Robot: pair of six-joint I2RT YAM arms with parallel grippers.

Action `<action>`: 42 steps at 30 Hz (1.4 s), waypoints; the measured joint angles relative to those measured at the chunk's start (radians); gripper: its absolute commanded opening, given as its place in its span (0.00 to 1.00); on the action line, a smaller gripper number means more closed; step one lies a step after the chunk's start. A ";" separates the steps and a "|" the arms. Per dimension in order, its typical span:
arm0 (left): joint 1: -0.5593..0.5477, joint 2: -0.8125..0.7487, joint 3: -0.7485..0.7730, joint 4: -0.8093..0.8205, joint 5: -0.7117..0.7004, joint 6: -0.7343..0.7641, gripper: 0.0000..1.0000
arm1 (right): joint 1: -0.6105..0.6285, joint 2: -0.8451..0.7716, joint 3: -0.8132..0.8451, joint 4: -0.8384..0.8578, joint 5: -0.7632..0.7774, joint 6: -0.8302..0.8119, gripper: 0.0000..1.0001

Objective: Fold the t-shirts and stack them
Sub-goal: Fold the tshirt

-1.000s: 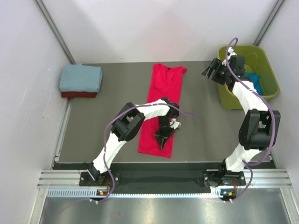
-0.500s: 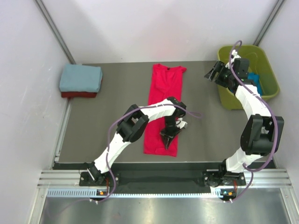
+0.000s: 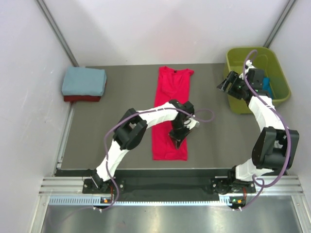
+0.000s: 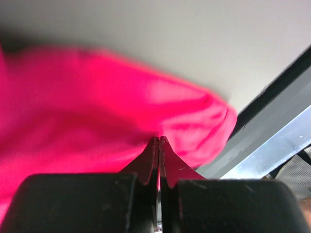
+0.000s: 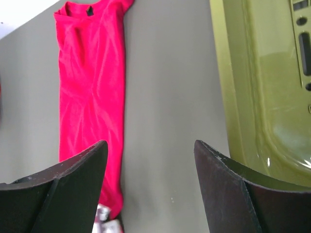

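A bright red t-shirt (image 3: pixel 171 92) lies as a long narrow strip down the middle of the grey table, collar at the far end. My left gripper (image 3: pixel 176 143) is low over its near end, jaws shut with the red cloth (image 4: pixel 121 107) pinched at the tips (image 4: pixel 159 138). My right gripper (image 3: pixel 224 83) hovers open and empty above bare table between the red t-shirt (image 5: pixel 90 87) and the tub; its fingers (image 5: pixel 73 170) stand wide apart. A folded blue-grey t-shirt (image 3: pixel 84 81) rests on a dark red one (image 3: pixel 81 98) at the far left. A bright blue t-shirt (image 3: pixel 268 85) lies inside the tub.
The olive-green plastic tub (image 3: pixel 234 104) stands at the far right, its wall (image 5: pixel 252 97) close beside my right gripper. The table's dark front edge (image 4: pixel 272 97) runs just beyond the shirt's near corner. White walls enclose the table on three sides.
My left gripper has moved right and slightly away, dragging the shirt's near end rightward so the strip lies straighter. My right gripper has drifted right toward the tub, still open.
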 measured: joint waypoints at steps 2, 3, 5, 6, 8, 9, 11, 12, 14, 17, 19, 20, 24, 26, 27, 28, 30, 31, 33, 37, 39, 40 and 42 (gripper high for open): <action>0.004 -0.072 -0.095 0.026 -0.011 0.006 0.00 | -0.002 -0.007 -0.012 0.001 0.000 0.000 0.72; 0.005 -0.107 -0.133 0.034 -0.012 0.008 0.11 | -0.002 -0.010 -0.015 -0.002 0.000 0.000 0.72; 0.009 -0.170 -0.177 0.037 -0.024 0.020 0.32 | -0.003 -0.013 -0.017 -0.009 -0.006 0.001 0.73; 0.010 -0.203 -0.185 0.037 -0.043 0.026 0.48 | -0.005 -0.016 -0.017 -0.015 -0.017 0.003 0.73; 0.016 -0.285 -0.192 0.054 -0.091 0.032 0.57 | -0.008 -0.031 -0.026 -0.034 -0.050 0.012 0.74; 0.021 -0.333 -0.200 0.071 -0.106 0.027 0.59 | -0.009 -0.047 -0.044 -0.047 -0.079 0.022 0.74; 0.051 -0.450 -0.231 0.104 -0.118 0.021 0.61 | -0.007 -0.082 -0.093 -0.083 -0.130 0.037 0.74; 0.081 -0.510 -0.256 0.120 -0.114 0.014 0.63 | -0.006 -0.098 -0.124 -0.098 -0.158 0.047 0.75; 0.183 -0.614 -0.320 0.154 -0.079 -0.022 0.67 | -0.004 -0.129 -0.214 -0.118 -0.217 0.074 0.74; 0.407 -0.711 -0.472 0.223 -0.018 -0.122 0.68 | 0.011 -0.142 -0.378 -0.117 -0.286 0.121 0.74; 0.540 -0.723 -0.595 0.278 0.000 -0.205 0.68 | 0.032 -0.142 -0.475 -0.113 -0.316 0.157 0.74; 0.568 -0.721 -0.649 0.290 0.008 -0.239 0.68 | 0.039 -0.142 -0.511 -0.113 -0.326 0.171 0.73; 0.554 -0.718 -0.801 0.333 0.071 -0.353 0.67 | 0.074 -0.142 -0.619 -0.122 -0.369 0.220 0.73; 0.540 -0.718 -0.847 0.369 0.110 -0.402 0.66 | 0.096 -0.142 -0.639 -0.109 -0.388 0.239 0.73; 0.540 -0.718 -0.866 0.389 0.128 -0.419 0.65 | 0.111 -0.143 -0.646 -0.103 -0.398 0.248 0.73; 0.542 -0.718 -0.884 0.409 0.145 -0.439 0.65 | 0.129 -0.145 -0.654 -0.095 -0.401 0.257 0.73; 0.546 -0.715 -0.910 0.437 0.164 -0.470 0.65 | 0.172 -0.149 -0.671 -0.078 -0.412 0.277 0.73; 0.548 -0.712 -0.919 0.449 0.172 -0.481 0.65 | 0.194 -0.150 -0.679 -0.069 -0.418 0.287 0.73; 0.551 -0.704 -0.941 0.478 0.185 -0.505 0.65 | 0.227 -0.150 -0.692 -0.053 -0.422 0.306 0.72; 0.552 -0.676 -1.000 0.539 0.204 -0.554 0.63 | 0.289 -0.118 -0.697 -0.027 -0.428 0.335 0.70; 0.552 -0.662 -1.032 0.569 0.212 -0.581 0.62 | 0.311 -0.085 -0.696 -0.013 -0.445 0.353 0.70; 0.552 -0.656 -1.043 0.581 0.216 -0.592 0.62 | 0.323 -0.068 -0.695 -0.006 -0.459 0.363 0.70; 0.552 -0.646 -1.063 0.606 0.220 -0.615 0.62 | 0.343 -0.048 -0.692 0.005 -0.475 0.378 0.69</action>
